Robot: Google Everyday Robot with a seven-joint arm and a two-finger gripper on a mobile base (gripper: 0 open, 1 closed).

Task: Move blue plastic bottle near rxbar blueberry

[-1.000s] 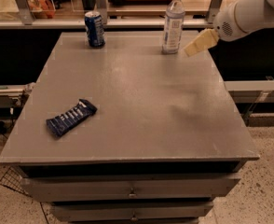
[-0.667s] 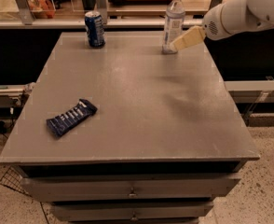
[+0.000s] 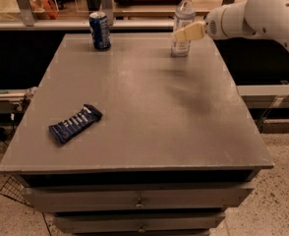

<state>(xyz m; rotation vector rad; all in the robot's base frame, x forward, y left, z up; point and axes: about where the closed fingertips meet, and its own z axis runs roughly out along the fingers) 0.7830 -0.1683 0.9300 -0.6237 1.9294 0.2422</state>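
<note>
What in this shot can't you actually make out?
1. Camera view: the gripper sits against the bottle at the table's far edge and covers part of it, so contact cannot be told.
2. The arm is cut off by the right edge.
3. Lettering on the bar and the can is too small to read.
</note>
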